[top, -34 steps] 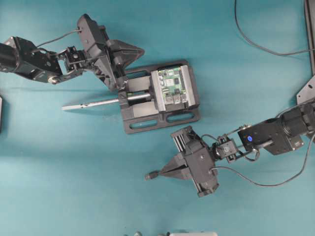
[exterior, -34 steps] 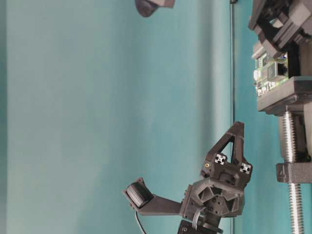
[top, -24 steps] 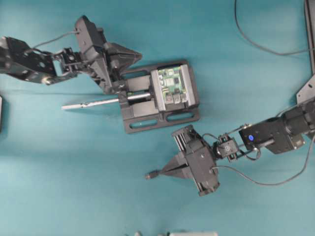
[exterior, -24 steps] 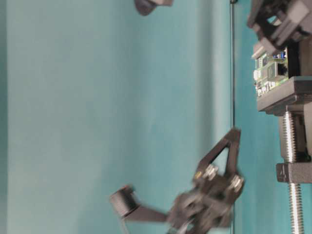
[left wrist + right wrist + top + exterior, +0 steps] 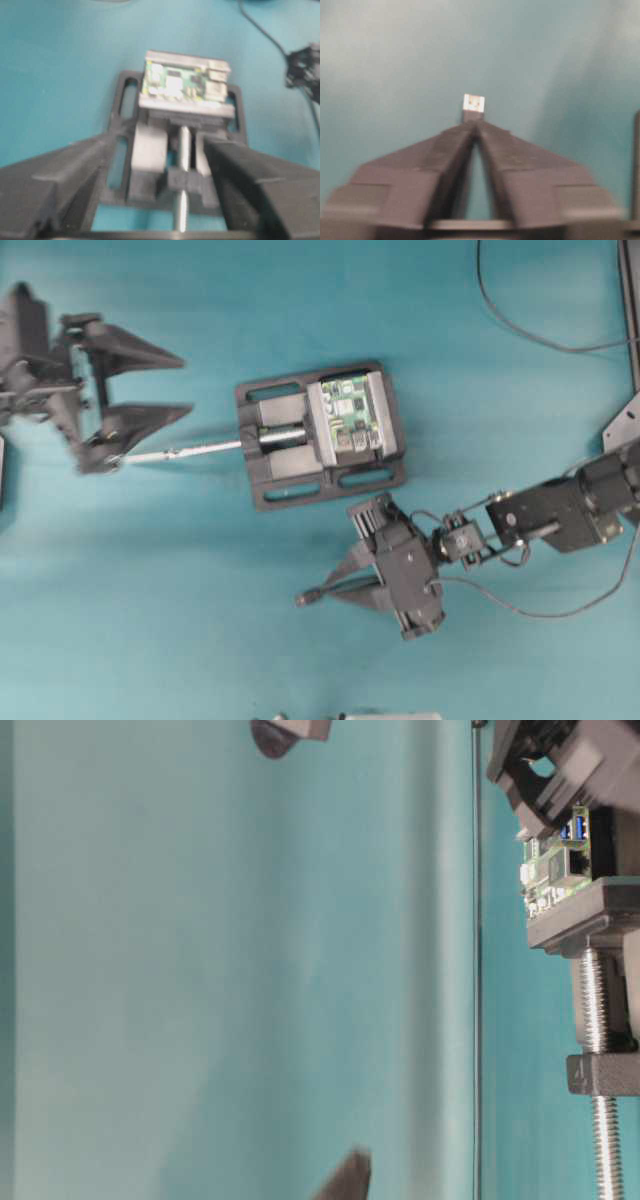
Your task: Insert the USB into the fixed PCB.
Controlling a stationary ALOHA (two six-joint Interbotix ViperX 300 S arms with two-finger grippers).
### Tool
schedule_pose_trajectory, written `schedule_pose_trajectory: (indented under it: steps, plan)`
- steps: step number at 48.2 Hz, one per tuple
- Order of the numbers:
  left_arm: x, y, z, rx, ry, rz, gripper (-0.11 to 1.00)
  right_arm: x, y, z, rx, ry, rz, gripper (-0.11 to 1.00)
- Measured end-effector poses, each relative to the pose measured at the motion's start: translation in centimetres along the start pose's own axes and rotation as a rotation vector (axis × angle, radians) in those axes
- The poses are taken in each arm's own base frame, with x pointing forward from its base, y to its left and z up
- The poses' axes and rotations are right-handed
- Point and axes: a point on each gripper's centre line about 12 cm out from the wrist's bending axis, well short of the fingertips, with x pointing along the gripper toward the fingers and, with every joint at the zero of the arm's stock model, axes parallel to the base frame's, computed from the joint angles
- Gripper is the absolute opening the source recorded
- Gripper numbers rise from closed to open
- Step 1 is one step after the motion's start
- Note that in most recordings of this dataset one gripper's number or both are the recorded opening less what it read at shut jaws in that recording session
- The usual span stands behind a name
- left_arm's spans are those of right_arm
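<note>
Your right pincer (image 5: 322,592) is clamped on the USB (image 5: 473,106), metal tip poking out past the fingertips, the USB down on the teal desk (image 5: 150,570) just below the vise (image 5: 275,480). Left pincer (image 5: 170,385) is spread wide with nothing in it, off by the end of the screw rod (image 5: 185,451). The fixed PCB (image 5: 350,412) sits clamped in the vise jaws; any lettering on it is too blurry to read.

A plain teal bench (image 5: 180,570) fills the overhead view, evenly lit; a teal backdrop (image 5: 200,970) rises beyond the bench.
</note>
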Motion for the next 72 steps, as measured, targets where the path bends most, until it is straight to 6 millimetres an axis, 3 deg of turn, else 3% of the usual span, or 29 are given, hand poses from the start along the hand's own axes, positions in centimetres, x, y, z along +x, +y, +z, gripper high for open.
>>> schedule_pose_trajectory:
  steps: [5, 15, 22, 37, 60, 65, 72]
  plan:
    - [-2.8, -0.2, -1.0, 0.004, -0.025, -0.023, 0.83, 0.2, 0.1, 0.1, -0.002, -0.003, 0.004, 0.63]
    - [-6.8, -0.1, -3.6, 0.005, -0.041, -0.048, 0.82, 1.1, 0.7, -0.7, -0.005, 0.017, 0.019, 0.57]
    - [-8.3, 0.2, -5.6, 0.004, 0.003, -0.052, 0.82, 1.8, 0.8, -1.3, -0.004, 0.029, 0.021, 0.57]
    - [-8.8, 0.4, -7.1, 0.004, 0.057, -0.049, 0.82, 2.3, 0.7, -1.7, -0.003, 0.035, 0.02, 0.57]
    - [-8.9, 0.5, -7.7, 0.004, 0.061, -0.046, 0.82, 2.9, -0.1, -2.8, 0.007, 0.084, 0.003, 0.55]
    - [-8.9, 0.6, -8.1, 0.002, 0.069, -0.045, 0.82, 2.9, -0.5, -3.0, 0.01, 0.094, -0.005, 0.48]
    - [-9.0, 0.7, -8.5, -0.001, 0.068, -0.042, 0.82, 2.9, -0.5, -3.1, 0.009, 0.099, -0.006, 0.3]
